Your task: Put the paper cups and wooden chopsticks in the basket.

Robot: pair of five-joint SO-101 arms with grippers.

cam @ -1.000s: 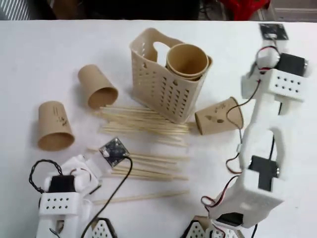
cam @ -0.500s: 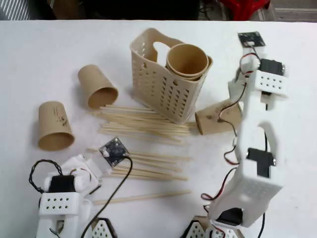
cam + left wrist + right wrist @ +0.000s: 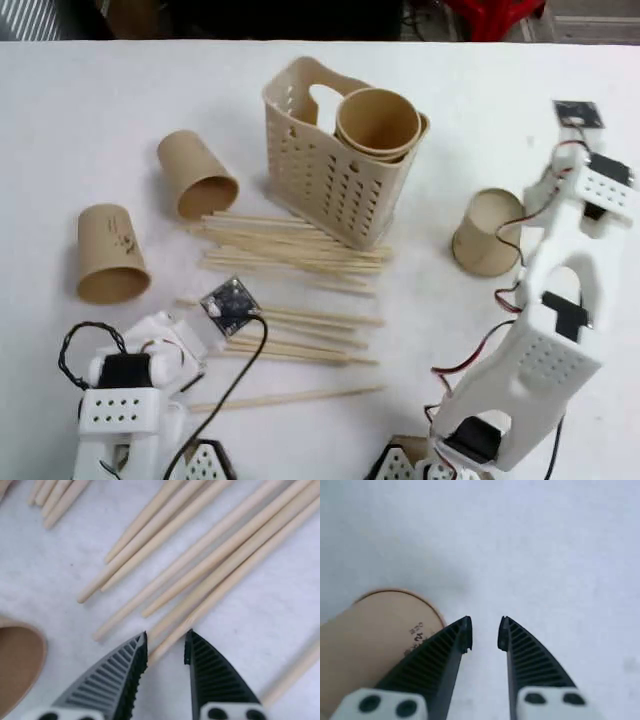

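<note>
Basket [image 3: 325,165]: stands on the white worktop [image 3: 100,100], centre rear; position unchanged.
Nested cups [image 3: 378,122]: inside the basket, mouths up; unchanged.
Right cup [image 3: 487,232]: one second ago it lay on its side just beside the basket's near corner. It now sits farther right, apart from the basket, mouth turned down, away from the high view.
Two left cups [image 3: 197,175]: both on their sides left of the basket; not moved.
Chopsticks [image 3: 290,250]: loose on the worktop in front of the basket, with more nearer the arms; unchanged.
Right arm [image 3: 540,350]: half a second ago it lay across the right cup; now swung to the cup's right.
Right hand [image 3: 484,630]: fingers slightly parted, nothing between them; right cup [image 3: 375,640] just beside one finger, outside the gap.
Left arm [image 3: 120,405]: near left corner; not moved.
Left hand [image 3: 165,642]: fingers parted, low over the chopsticks [image 3: 210,555], gripping none.
</note>
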